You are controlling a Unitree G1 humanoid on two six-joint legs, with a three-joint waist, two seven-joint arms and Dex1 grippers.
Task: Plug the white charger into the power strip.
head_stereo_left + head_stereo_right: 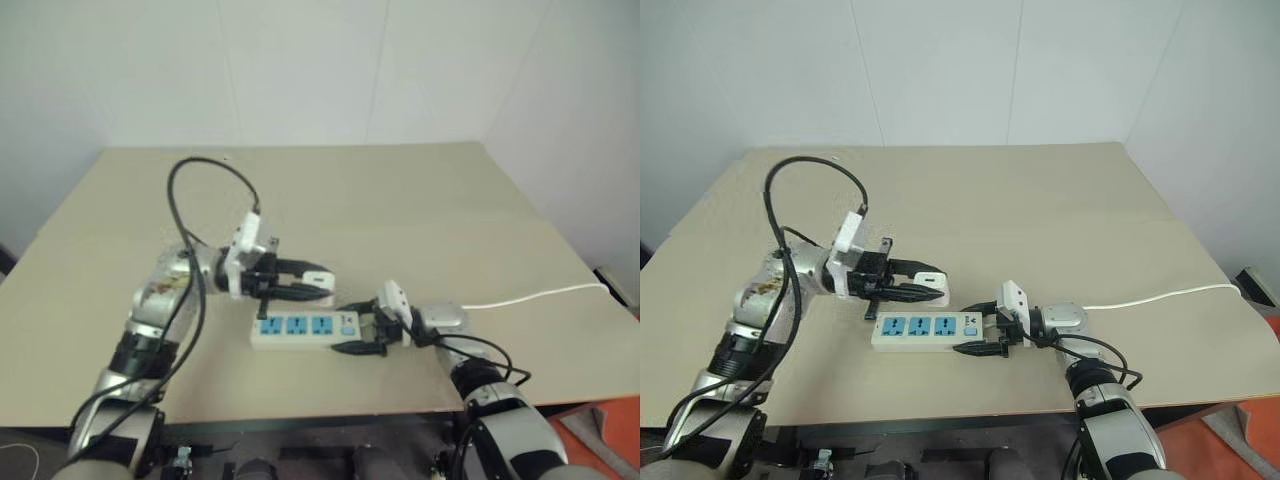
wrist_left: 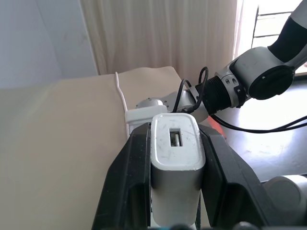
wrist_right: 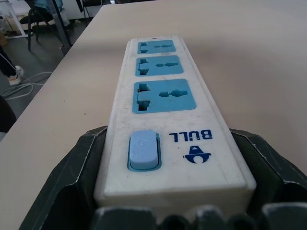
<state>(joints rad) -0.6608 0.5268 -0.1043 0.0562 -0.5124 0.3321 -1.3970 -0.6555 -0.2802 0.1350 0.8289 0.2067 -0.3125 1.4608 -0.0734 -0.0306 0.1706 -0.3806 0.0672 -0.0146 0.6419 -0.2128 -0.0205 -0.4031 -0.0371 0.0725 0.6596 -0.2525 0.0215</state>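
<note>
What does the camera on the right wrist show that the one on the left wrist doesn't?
Right wrist view: the power strip close up between the right claw fingers, with three blue socket faces, a blue switch and BULL lettering.

Left wrist view: the white charger clamped in the left claw, its port facing the camera, plus the strip's thin white cord.

Both: the beige table.

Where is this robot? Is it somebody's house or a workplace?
Probably a plain workroom or lab, not a home. There's a big bare beige table against blank white walls, a dark chair standing on the floor nearby, and long pale curtains by a window.
</note>
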